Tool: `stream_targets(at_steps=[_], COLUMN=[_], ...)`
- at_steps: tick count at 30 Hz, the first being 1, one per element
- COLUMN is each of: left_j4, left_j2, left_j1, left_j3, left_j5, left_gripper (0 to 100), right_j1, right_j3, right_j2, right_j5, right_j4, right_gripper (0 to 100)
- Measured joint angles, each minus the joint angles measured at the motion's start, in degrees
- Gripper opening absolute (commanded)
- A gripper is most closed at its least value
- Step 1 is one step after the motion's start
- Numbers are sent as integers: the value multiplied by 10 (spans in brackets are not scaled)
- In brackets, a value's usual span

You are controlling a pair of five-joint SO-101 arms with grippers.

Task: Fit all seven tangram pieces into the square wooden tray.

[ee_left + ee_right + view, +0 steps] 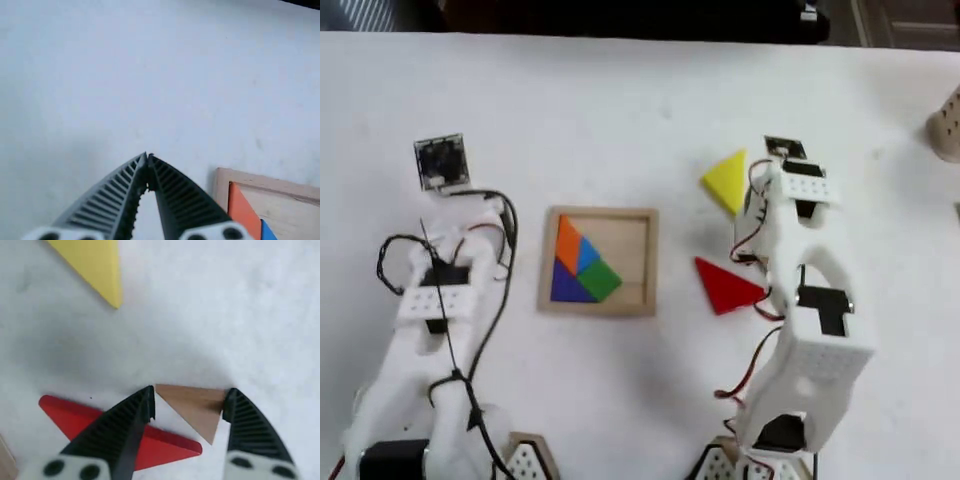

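Note:
The square wooden tray (600, 213) lies mid-table and holds orange (568, 238), blue (588, 255), green (603, 279) and purple (563, 287) pieces along its left side. Its corner (222, 175) with the orange piece (242, 210) lies beside my left gripper (148, 158), which is shut on nothing over bare table. A yellow triangle (727, 180) and a red triangle (725, 285) lie right of the tray. My right gripper (189, 392) has its fingers closed on a small brown triangle (195, 410), between the red triangle (75, 415) and the yellow one (95, 262).
The left arm (435, 290) with its loose black cables stands left of the tray. The right arm (800, 250) covers the table right of the red triangle. A small black square module (442, 162) sits at far left. A pale perforated object (945, 125) is at the right edge.

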Motion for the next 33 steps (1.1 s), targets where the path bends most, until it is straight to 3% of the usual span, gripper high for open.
stream_targets(at_steps=[13, 29, 33], left_j4=[-15, -4, -4], left_j2=[187, 195, 195], left_j1=[18, 44, 44], left_j3=[-91, -93, -93], left_j5=[2, 2, 2], left_gripper=[28, 28, 28], right_j1=[16, 16, 16], right_j3=[28, 50, 50], right_j2=[-36, -36, -36], right_j5=[1, 1, 46], right_j4=[8, 9, -15], right_gripper=[261, 259, 259])
